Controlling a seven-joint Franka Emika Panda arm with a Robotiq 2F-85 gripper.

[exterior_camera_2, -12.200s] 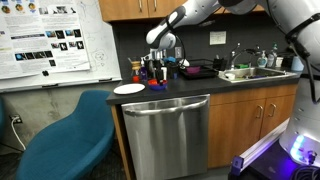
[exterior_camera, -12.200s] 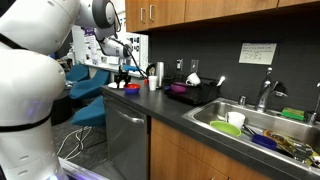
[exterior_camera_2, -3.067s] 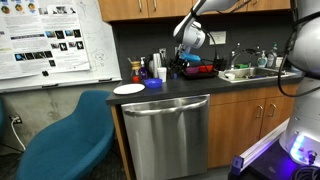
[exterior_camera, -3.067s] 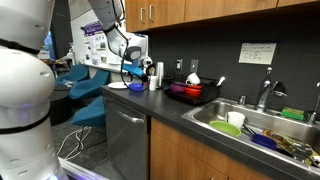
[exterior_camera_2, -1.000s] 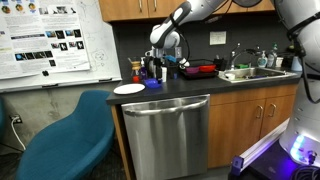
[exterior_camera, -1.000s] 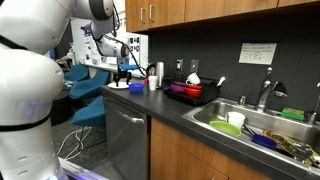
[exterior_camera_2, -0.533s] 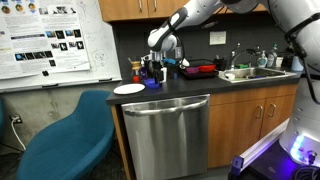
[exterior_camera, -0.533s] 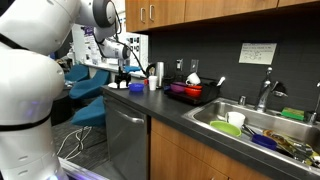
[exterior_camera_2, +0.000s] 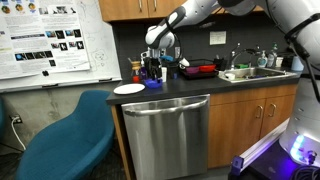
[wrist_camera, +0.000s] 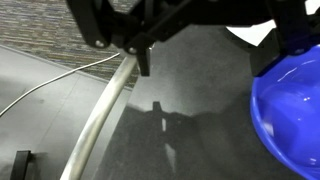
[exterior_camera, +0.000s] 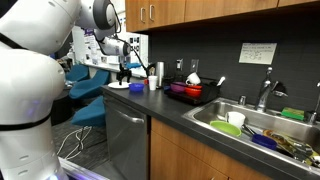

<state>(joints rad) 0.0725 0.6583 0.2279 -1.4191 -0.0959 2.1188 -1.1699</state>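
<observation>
Change noted: 3 s ago the end effector (exterior_camera_2: pixel 152 69) is hung over the red dish (exterior_camera_2: pixel 199 70), well away from the white plate (exterior_camera_2: pixel 129 89). Now it is hung just beside the plate, low above the desk (wrist_camera: pixel 170 130). Over the last 1 s only a small drift toward the plate is seen. The jaws are spread wide in every frame; nothing is held and nothing is touched.

Reading: only a reposition is made since the red dish was moved from the blue bowl to the rack, no new grasp. In the wrist view bare desk lies under the gap between the fingers, and the blue bowl (wrist_camera: pixel 291 112) lies off to 1 side, outside the jaws, not between them.

Bowl position: shifted slightly since the earliest frame. It is set on the desk just beside the white plate, on the plate's red-dish side. Contact with the plate cannot be told from either exterior view.

Bowl look: saturated blue, glossy, with soft highlights along 1 curved flank, likely plastic. The outline is round and is cut off by the wrist view's edge, so only part is shown. No contents are seen. It is stood upright.

Also in the wrist view: the dishwasher's pale handle runs diagonally on the side away from the plate, with carpeted floor (wrist_camera: pixel 40 50) and 1 cable (wrist_camera: pixel 50 82) below it.
</observation>
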